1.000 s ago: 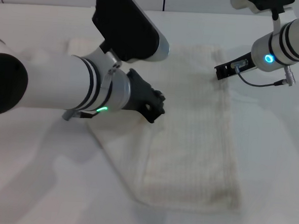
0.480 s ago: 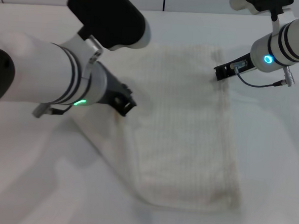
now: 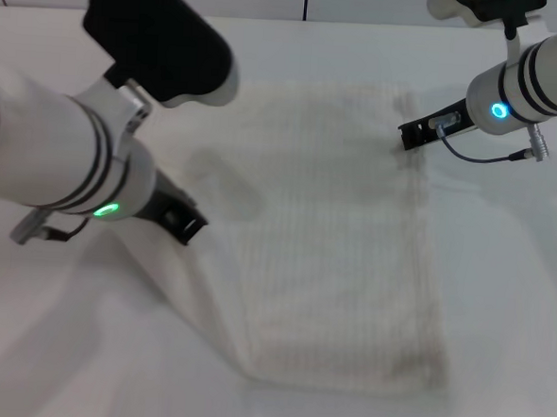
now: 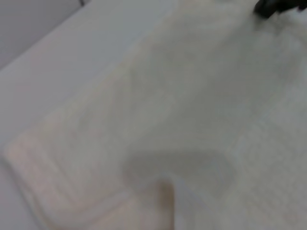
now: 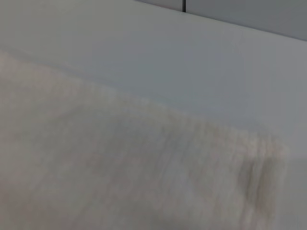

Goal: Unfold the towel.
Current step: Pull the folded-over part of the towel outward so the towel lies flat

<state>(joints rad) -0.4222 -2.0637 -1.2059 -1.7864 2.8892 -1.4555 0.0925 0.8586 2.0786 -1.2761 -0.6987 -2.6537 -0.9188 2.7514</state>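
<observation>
Fingers of left gripper [image 3: 188, 229] at towel [image 3: 343, 241] edge, grasp unclear; right gripper [image 3: 411, 134] likewise.

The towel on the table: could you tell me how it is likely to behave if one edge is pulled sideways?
The towel looks floppy: its left side drapes in soft folds near the left end effector, so it would probably sag and trail. Its ribbed weave lies flat on the table, so it likely drags rather than slides freely.
</observation>
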